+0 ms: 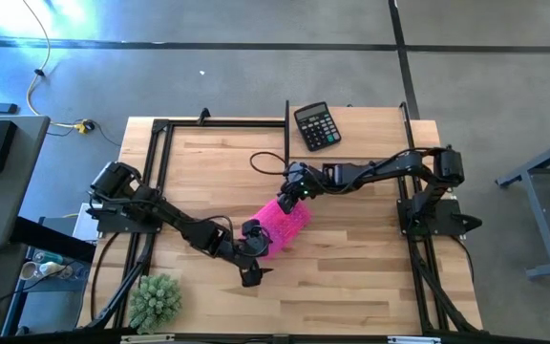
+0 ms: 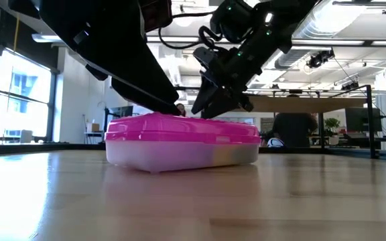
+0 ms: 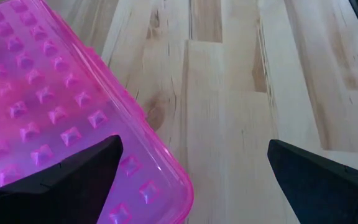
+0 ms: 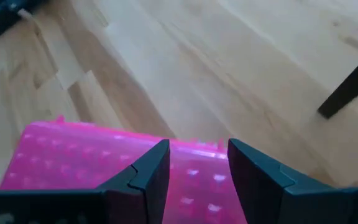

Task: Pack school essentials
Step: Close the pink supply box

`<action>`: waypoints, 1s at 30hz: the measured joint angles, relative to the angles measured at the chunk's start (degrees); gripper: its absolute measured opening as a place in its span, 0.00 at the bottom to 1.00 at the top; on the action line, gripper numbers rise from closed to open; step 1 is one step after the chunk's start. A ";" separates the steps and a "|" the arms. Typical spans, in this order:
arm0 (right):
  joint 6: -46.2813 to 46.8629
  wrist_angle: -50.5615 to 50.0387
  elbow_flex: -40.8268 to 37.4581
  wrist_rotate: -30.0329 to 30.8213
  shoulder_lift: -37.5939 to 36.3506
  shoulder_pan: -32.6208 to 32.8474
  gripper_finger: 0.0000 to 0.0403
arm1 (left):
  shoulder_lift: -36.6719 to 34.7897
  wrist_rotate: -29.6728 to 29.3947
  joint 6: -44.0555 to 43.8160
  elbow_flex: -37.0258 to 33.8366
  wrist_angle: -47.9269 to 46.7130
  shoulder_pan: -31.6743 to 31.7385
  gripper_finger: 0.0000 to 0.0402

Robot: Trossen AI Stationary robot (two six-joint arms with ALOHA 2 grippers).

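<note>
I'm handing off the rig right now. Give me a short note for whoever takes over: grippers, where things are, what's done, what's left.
Left gripper: open, one finger over the pink lid's edge, holding nothing.
Right gripper: fingers partly apart, just above the far edge of the pink-lidded case; whether it touches is unclear.
The case sits mid-table with its lid down. Calculator lies at the far edge, a green plant at the near left corner.
No stationery in view; contents of the case can't be seen, so check what is packed.

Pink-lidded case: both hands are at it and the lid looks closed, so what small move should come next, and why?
Probably the right hand should ease down and pinch the far rim of the pink-lidded case. Its fingers stand partly parted just over that edge, while the left hand waits wide open at the near corner, seemingly gripping nothing. The lid lies flat.
</note>
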 joint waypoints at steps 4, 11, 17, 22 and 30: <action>-0.03 0.35 -0.02 0.96 1.09 -0.24 0.38 | -0.15 0.39 -0.04 -0.06 -0.24 -0.04 1.00; 0.70 0.29 -0.09 0.95 2.62 -0.21 0.38 | -1.44 1.01 -0.04 -0.21 -2.24 -0.15 1.00; 2.40 -0.29 -0.07 -0.75 2.77 0.14 0.38 | -1.75 0.79 0.03 -0.21 -3.70 -0.26 1.00; 3.75 -2.10 0.02 -1.02 2.66 1.21 0.38 | -1.75 1.25 0.03 -0.19 -4.50 -0.31 1.00; 6.51 -7.62 0.04 -0.74 0.58 3.17 0.38 | -2.30 1.71 0.60 -0.14 -6.52 -0.53 1.00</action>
